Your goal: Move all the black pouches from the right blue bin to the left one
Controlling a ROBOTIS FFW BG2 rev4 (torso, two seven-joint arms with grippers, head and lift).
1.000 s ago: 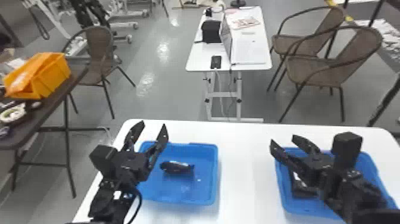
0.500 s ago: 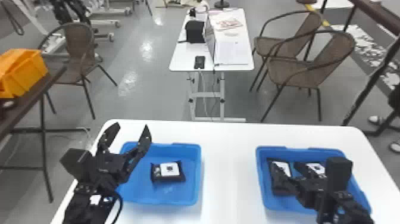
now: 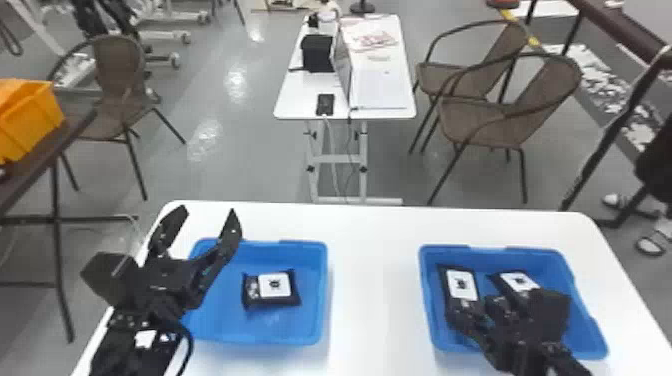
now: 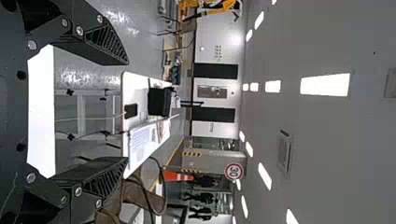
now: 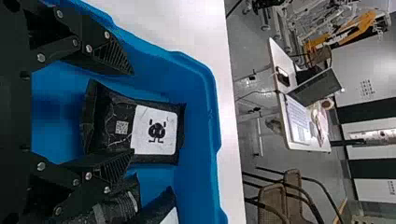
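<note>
lying just under right gripper, fingers parted, black pouch

Right pincer lowered into right blue bin.

ok so my count: two blue bins, a left bin and a right bin, on one bench. Four black pouches that I can make out: one pouch in the left, three in the right, counting this one. Plus two claws, left claw and right claw, and three woven chairs lol
</note>
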